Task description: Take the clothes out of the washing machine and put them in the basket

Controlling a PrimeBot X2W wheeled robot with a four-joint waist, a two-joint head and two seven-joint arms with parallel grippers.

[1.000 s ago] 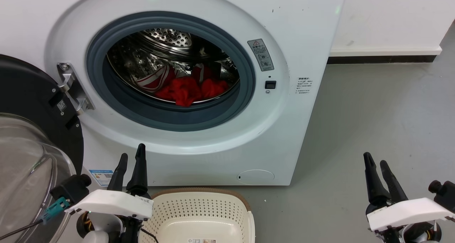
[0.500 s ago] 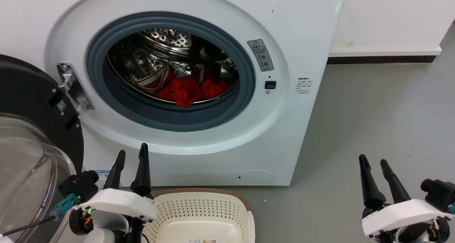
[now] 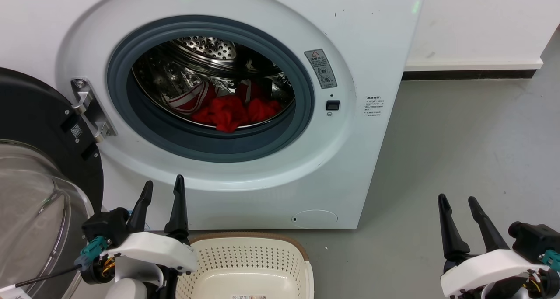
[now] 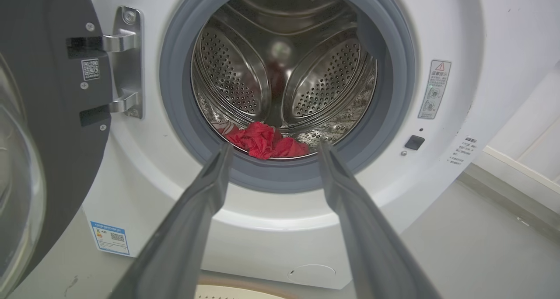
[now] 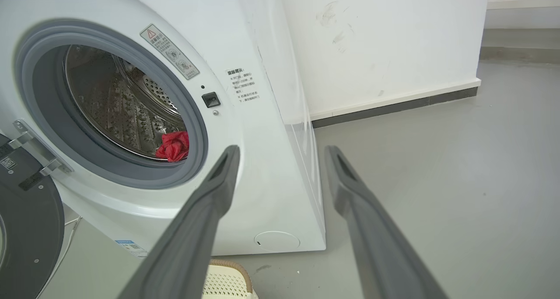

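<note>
Starting leftmost, the open glass door (image 3: 26, 159) bore a QR sticker (image 3: 75, 130), its print too small to read. The left gripper (image 3: 163, 181) stood with fingers spread and nothing held, aimed at the washing machine (image 3: 358, 50). The red clothes (image 3: 232, 109) lay up and beyond it on the drum floor, just behind the grey seal, heaped crosswise; this arm looked nearer. The basket (image 3: 245, 264) sat between the arms. A warning-triangle label (image 3: 320, 68) was illegible. The right gripper (image 3: 456, 197), equally spread and unladen, pointed right of the porthole.
</note>
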